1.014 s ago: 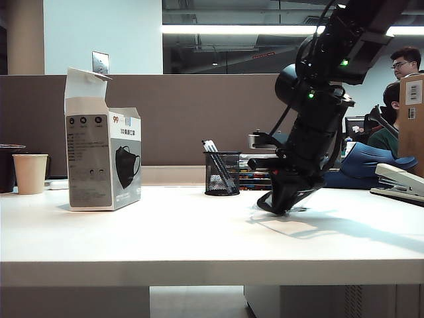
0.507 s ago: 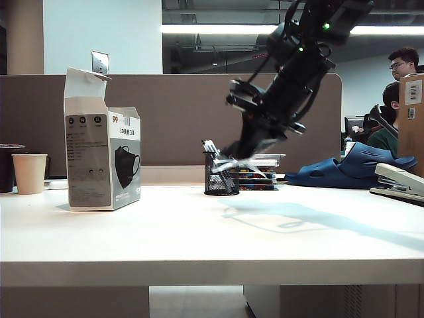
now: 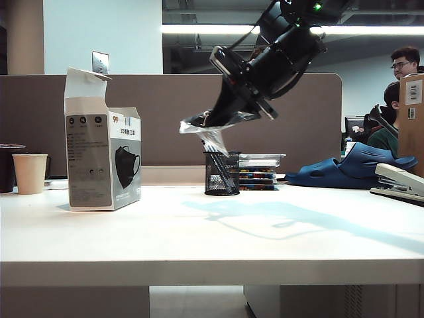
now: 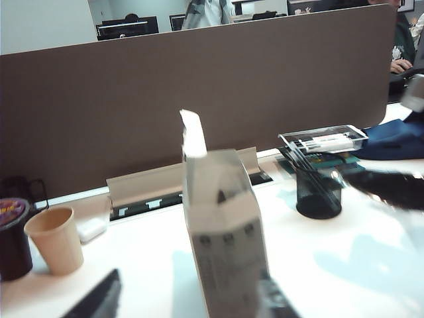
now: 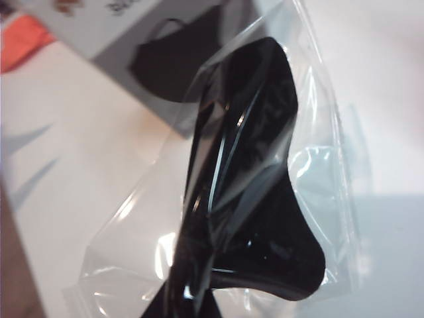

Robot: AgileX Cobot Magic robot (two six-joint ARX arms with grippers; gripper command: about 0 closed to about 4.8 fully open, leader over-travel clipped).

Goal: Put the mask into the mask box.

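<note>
We find the right gripper [image 3: 199, 121] clamped on the mask [image 3: 211, 129], airborne, well short of the mask box [image 3: 101, 159] — the limp wrapper may snag the flap. Left gripper: part open.

Right arm reaches in from upper right of the exterior view, forearm slanting down toward centre, well above the table. Right gripper [image 3: 211, 121] points down-left, jaws closed on the mask [image 3: 207, 130], which hangs from the tips in its clear wrapper. Left gripper: only dark blurred finger edges [image 4: 93, 301] visible in the left wrist view, apparently spread apart.
</note>
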